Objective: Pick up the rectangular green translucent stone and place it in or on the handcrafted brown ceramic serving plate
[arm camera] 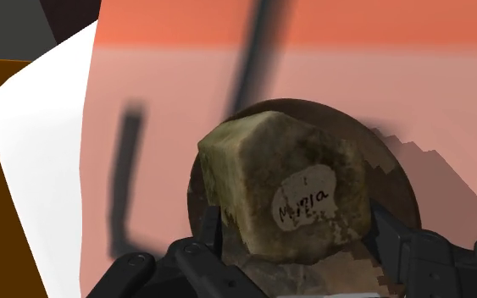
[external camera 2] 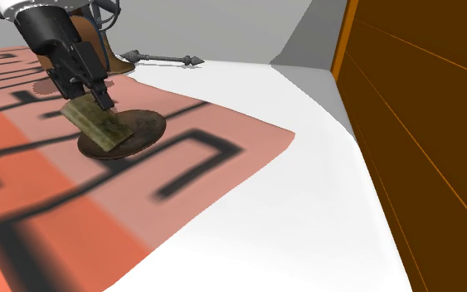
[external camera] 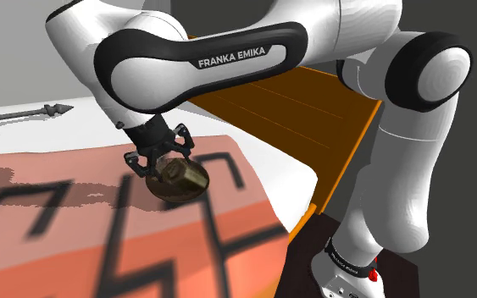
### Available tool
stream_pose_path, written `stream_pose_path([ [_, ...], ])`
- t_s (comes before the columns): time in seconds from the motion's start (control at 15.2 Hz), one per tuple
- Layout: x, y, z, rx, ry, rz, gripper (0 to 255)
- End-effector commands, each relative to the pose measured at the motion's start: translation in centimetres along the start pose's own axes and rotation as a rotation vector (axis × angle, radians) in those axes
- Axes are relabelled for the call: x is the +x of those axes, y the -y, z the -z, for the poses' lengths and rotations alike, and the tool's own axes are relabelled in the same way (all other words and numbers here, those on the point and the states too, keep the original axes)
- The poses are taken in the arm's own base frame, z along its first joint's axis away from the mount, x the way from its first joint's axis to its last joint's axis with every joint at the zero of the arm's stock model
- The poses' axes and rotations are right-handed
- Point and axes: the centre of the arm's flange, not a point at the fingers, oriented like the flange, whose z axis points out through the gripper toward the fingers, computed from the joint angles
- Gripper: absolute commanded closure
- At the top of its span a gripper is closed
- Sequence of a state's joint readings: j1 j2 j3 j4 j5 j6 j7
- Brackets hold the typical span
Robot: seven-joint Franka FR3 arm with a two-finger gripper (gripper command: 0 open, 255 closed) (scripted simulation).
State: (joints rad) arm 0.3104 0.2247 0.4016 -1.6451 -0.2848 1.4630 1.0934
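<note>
ITEM 1. Rectangular olive-tan mottled stone (arm camera: 283, 190), blocky, opaque-looking. A white label w/ dark scribble is on the face toward the wrist cam. Loc: between the fingers of the gripper, directly over the plate and tilted, w/ one end lower. In the second exterior view (external camera 2: 99, 123) the low end is at the plate's top face; cannot tell if it touches. Shoulder view (external camera: 184, 175): same spot, just above the plate.

ITEM 2. Round, shallow dark-brown ceramic plate (external camera 2: 144, 124), flat on the cloth. Its rim shows around the stone in the wrist view (arm camera: 393, 182) and its edge shows below the stone in the shoulder view (external camera: 170, 195).

ITEM 3. All-black two-finger gripper (external camera 2: 90, 104), pointing down. Its fingers (arm camera: 198, 245) are clamped on opp. sides of the stone, grasping it. Also (external camera: 162, 162), (arm camera: 289, 233).

ITEM 4. White arm w/ dark joints (external camera: 228, 46), lettered FRANKA EMIKA, bent over the cloth.

ITEM 5. Salmon-pink cloth w/ dark angular line pattern (external camera 2: 24, 166), spread on a white surface (external camera 2: 289, 166). Also cloth (external camera: 58, 245), (arm camera: 169, 85).

ITEM 6. Dark grey spindle-shaped rod w/ pointed tip (external camera 2: 165, 57), lying on the white surface beyond the cloth, well apart from the plate. Also (external camera: 46, 109).

ITEM 7. Orange-brown wooden panel (external camera 2: 422, 108), at the white surface's edge. Also (external camera: 296, 102).
</note>
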Motion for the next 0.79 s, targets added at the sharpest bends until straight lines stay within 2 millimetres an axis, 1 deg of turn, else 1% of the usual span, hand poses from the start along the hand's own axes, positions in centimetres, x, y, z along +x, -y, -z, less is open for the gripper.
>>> stream_pose_path([
  [0.0,0.11,0.17,-0.62,-0.006,0.007,0.001,255],
  [0.33,0.11,0.17,-0.62,-0.006,0.007,0.001,255],
  [0.4,0.2,0.08,-0.59,-0.006,0.007,0.001,0],
  [0.73,0.11,0.17,-0.62,-0.006,0.007,0.001,0],
])
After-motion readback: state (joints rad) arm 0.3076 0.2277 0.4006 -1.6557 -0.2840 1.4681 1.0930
